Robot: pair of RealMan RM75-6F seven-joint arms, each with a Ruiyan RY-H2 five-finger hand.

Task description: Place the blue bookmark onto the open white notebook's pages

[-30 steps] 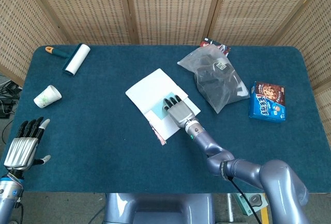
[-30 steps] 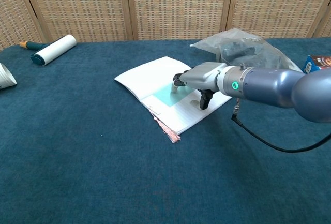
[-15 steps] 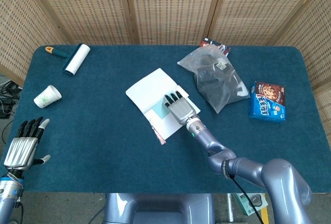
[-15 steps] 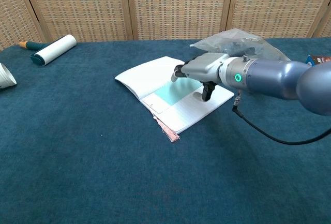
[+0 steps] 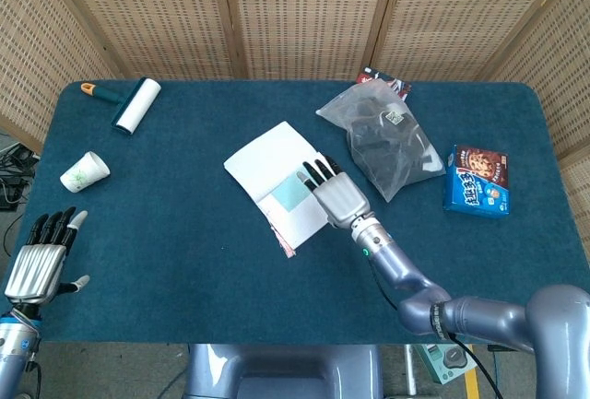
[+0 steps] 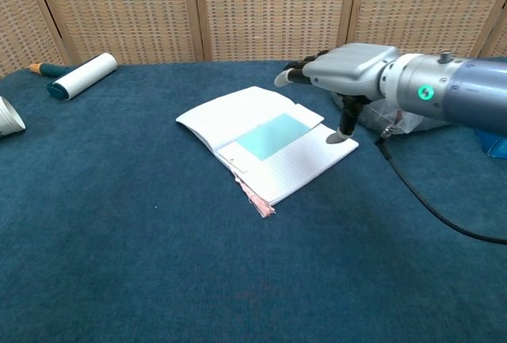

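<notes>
The open white notebook (image 5: 275,176) (image 6: 261,143) lies in the middle of the table. The light blue bookmark (image 5: 292,194) (image 6: 272,136) rests flat on its pages, with a pink tassel (image 6: 257,198) at the notebook's near edge. My right hand (image 5: 337,194) (image 6: 344,70) hovers above the notebook's right side, fingers spread, holding nothing and clear of the bookmark. My left hand (image 5: 39,257) stays at the table's near left edge, fingers apart and empty; the chest view does not show it.
A lint roller (image 5: 132,104) (image 6: 79,76) and a paper cup (image 5: 84,171) (image 6: 8,117) sit at the left. A clear plastic bag (image 5: 387,137) with dark contents lies right of the notebook, a blue biscuit box (image 5: 477,181) beyond it.
My right hand has lifted off the bookmark and drawn back to the right, leaving the bookmark lying uncovered on the notebook's pages. The left hand has not moved.
</notes>
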